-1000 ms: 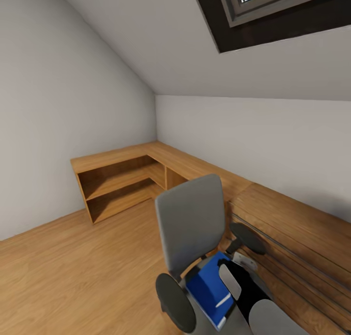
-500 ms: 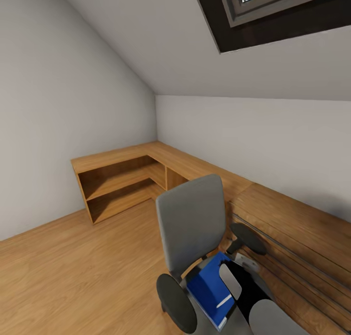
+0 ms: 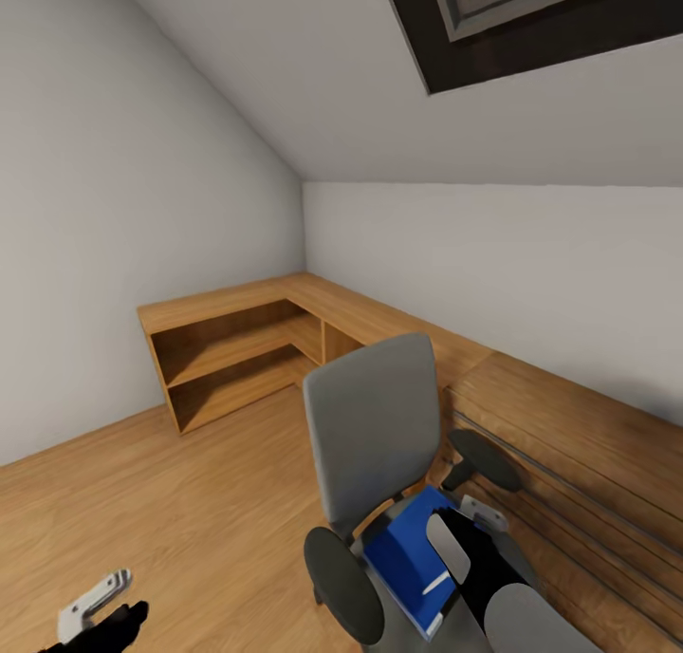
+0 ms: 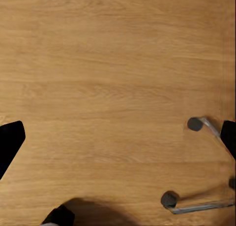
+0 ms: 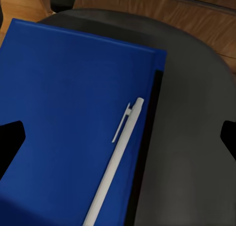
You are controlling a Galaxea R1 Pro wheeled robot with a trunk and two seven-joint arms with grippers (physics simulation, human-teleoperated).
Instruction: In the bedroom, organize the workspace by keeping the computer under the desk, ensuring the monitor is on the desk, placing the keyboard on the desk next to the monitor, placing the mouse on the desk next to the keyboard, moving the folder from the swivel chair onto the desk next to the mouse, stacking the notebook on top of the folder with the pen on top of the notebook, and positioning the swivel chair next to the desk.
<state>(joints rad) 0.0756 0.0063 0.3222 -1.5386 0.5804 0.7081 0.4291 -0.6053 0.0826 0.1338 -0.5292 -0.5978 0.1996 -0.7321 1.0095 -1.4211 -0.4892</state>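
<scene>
The grey swivel chair (image 3: 370,430) stands on the wooden floor with its back toward the low wooden cabinets. On its seat (image 5: 194,137) lies the blue folder (image 3: 403,550) (image 5: 64,122), with the pale pen (image 3: 436,583) (image 5: 115,167) resting along one edge. A thin dark strip (image 5: 147,152) runs beside that edge; I cannot tell whether it is the notebook. My right gripper (image 5: 118,140) hovers open above the folder and pen, touching neither. My left gripper (image 3: 95,617) (image 4: 118,140) hangs open over bare floor beside the chair's castors (image 4: 195,123).
Light wooden low cabinets (image 3: 237,349) with open shelves run along both walls into the corner behind the chair. A sloped ceiling with a skylight (image 3: 531,8) is overhead. Open wooden floor (image 3: 171,501) lies left of the chair.
My left gripper has risen into the head view at its lower left. The view has tilted slightly down. The right arm, chair, folder and pen have hardly moved.
</scene>
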